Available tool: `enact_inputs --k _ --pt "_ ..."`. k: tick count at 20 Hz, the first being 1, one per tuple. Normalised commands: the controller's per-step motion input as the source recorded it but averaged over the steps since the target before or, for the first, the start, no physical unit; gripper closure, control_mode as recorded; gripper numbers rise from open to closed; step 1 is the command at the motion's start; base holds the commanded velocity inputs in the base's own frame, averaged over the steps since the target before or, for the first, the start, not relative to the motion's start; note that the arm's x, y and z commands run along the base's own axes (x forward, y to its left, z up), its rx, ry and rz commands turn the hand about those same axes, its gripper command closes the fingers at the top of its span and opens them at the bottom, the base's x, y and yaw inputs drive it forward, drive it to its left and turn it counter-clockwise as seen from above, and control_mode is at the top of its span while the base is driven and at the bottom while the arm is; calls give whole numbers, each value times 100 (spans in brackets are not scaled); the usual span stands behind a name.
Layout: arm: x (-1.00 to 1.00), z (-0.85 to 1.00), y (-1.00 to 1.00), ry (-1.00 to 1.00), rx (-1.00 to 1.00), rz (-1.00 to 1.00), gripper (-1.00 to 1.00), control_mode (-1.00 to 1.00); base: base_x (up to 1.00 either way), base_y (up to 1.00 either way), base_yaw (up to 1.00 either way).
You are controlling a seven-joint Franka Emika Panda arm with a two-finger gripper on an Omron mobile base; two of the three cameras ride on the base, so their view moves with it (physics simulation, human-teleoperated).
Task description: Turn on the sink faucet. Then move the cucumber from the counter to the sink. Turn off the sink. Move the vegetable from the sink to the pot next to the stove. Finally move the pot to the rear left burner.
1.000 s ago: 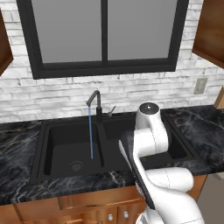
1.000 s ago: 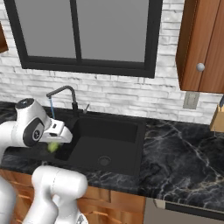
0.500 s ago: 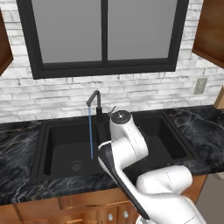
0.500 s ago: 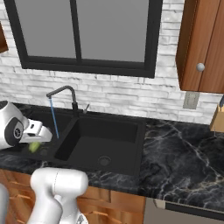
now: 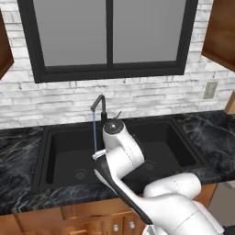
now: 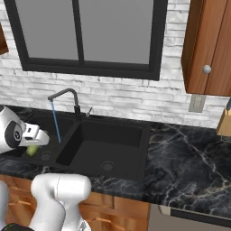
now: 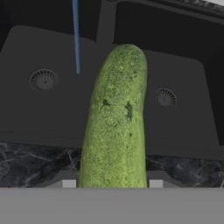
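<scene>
Cucumber [image 7: 114, 118] now nearer left basin

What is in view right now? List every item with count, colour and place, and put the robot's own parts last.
sink: 1, black, two basins set in the counter, a round drain in each.
sink faucet: 1, black gooseneck, behind the sink's divider, a thin blue stream running into the left basin.
counter: 1, black marble with pale veins, over brown wooden cabinets.
cucumber: 1, green, held above the sink, over the divider between the basins.
window: 1, black frame, grey panes, above the faucet.
wall outlet: 1, pale, on the white brick wall right of the sink.
upper cabinets: 2, brown wood, one upper left and one with a round knob, upper right.
gripper: 1, white, shut on the cucumber, above the left basin.
</scene>
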Motion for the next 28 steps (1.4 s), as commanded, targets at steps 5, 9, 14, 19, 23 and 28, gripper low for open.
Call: enact_inputs --k 5,9,14,19,23,28 --pt "12 -13 3 8 0 0 100 -100 0 0 0" --pt "42 -32 31 5 -2 0 100 -100 0 0 0" --pt "50 -44 49 3 -6 0 100 -100 0 0 0" --pt "55 -27 46 9 -1 0 100 -100 0 0 0" --pt "36 -13 23 17 0 0 100 -100 0 0 0" --pt "29 -26 9 15 -1 0 100 -100 0 0 0"
